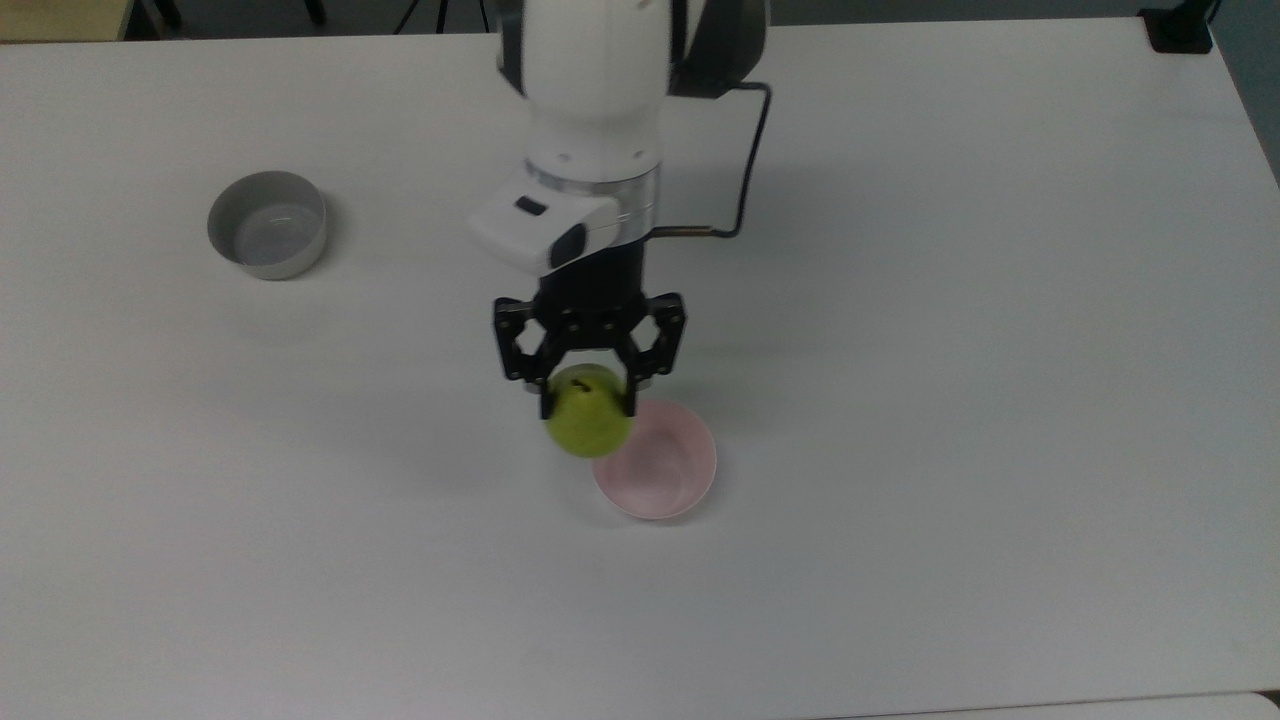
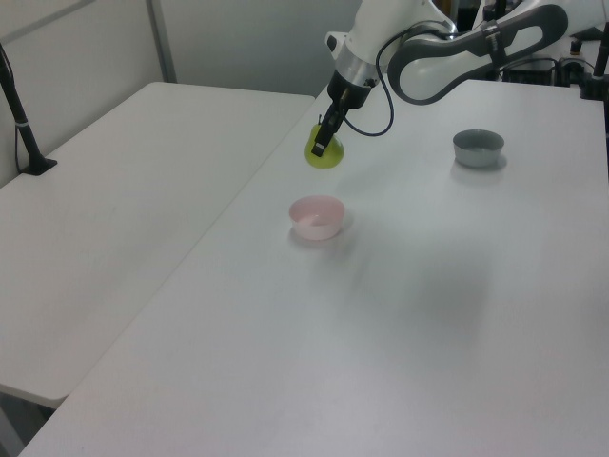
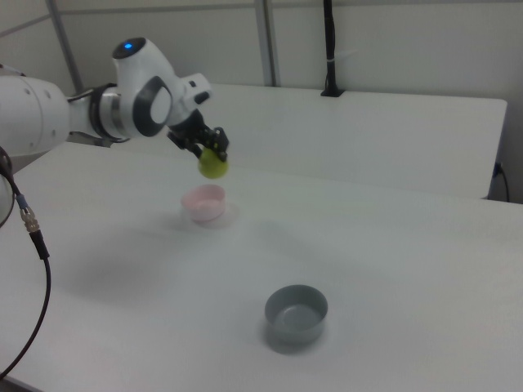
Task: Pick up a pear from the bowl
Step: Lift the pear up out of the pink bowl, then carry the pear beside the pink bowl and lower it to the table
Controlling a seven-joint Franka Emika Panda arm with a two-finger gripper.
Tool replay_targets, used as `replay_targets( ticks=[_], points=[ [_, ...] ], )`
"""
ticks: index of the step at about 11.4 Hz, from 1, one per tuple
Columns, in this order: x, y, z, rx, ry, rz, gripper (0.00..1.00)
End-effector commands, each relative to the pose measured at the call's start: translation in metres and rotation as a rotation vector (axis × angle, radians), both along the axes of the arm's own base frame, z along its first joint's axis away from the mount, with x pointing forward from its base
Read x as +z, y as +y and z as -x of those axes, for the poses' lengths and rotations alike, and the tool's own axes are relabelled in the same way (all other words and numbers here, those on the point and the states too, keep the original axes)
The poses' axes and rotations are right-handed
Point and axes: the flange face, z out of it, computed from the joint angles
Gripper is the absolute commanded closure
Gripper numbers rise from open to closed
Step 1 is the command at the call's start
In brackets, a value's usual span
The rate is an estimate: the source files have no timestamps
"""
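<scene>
My black two-finger tool [image 1: 588, 405] clamped on the small round yellow-green pear [image 1: 588, 424], lifted clear, the glossy pale pink bowl [image 1: 668, 478] seemingly empty below, on the white counter [image 1: 950, 400].

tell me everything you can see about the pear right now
The pear is small, rounded and yellow-green, smooth-skinned, with a short dark stem on top. It hangs upright in the air, pinched on two sides by the black fingers of the claw. It is clear of the pink bowl, above the white table and off the bowl's rim toward the top view's left. Only the claw touches it.
</scene>
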Motion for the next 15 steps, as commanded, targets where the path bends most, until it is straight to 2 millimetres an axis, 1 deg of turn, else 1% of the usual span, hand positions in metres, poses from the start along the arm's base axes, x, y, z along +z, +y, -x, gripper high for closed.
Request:
replay_targets(
  ticks=[1, 4, 6, 8, 9, 11, 12, 13, 14, 15],
  points=[
    [-0.017, -0.056, -0.010, -0.028, -0.022, 0.031, 0.60],
    [-0.044, -0.113, -0.019, -0.006, -0.065, 0.076, 0.59],
    [-0.059, -0.138, -0.023, 0.007, -0.100, 0.099, 0.59],
    [-0.068, -0.147, -0.026, 0.016, -0.130, 0.109, 0.58],
    [-0.071, -0.148, -0.026, 0.021, -0.131, 0.112, 0.58],
    [-0.089, -0.146, -0.027, 0.028, -0.110, 0.111, 0.57],
    [-0.103, -0.145, -0.028, 0.030, -0.093, 0.109, 0.57],
    [-0.111, -0.144, -0.029, 0.032, -0.107, 0.108, 0.57],
    [-0.120, -0.143, -0.031, 0.034, -0.125, 0.105, 0.53],
    [-0.125, -0.144, -0.031, 0.033, -0.126, 0.105, 0.53]
  ],
)
